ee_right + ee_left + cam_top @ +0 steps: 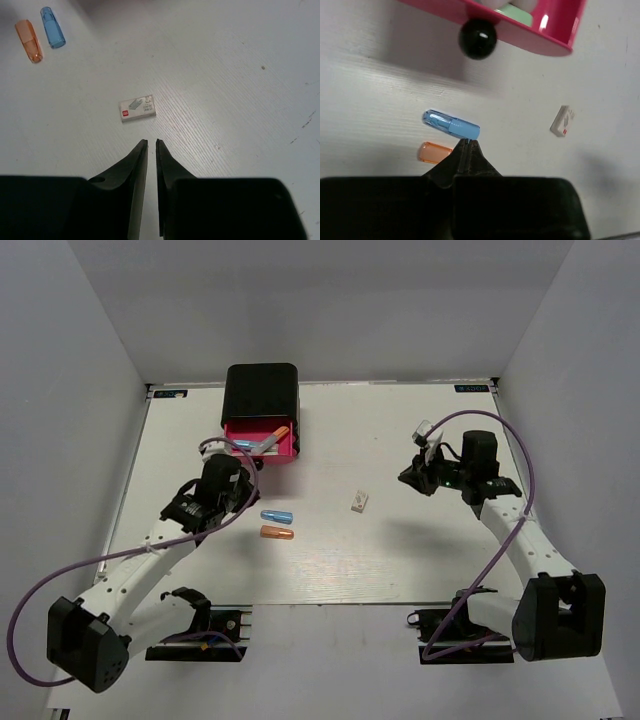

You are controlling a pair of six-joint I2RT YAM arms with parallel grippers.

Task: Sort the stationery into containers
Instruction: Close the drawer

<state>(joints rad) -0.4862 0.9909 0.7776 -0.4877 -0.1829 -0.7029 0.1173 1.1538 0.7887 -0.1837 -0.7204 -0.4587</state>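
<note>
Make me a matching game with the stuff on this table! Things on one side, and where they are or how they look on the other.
Things:
1 blue pen
2 white block
3 pink drawer
4 left gripper

Place or state:
A pulled open
B shut, holding nothing
C right beside the orange pen
D lying off by itself

Pairs: 1-C, 2-D, 3-A, 4-B

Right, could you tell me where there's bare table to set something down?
Free: far stretch between the black box and right gripper; the near strip, short of the orange piece and white block. Crowded: before the pink drawer, around the blue piece and left gripper.
</note>
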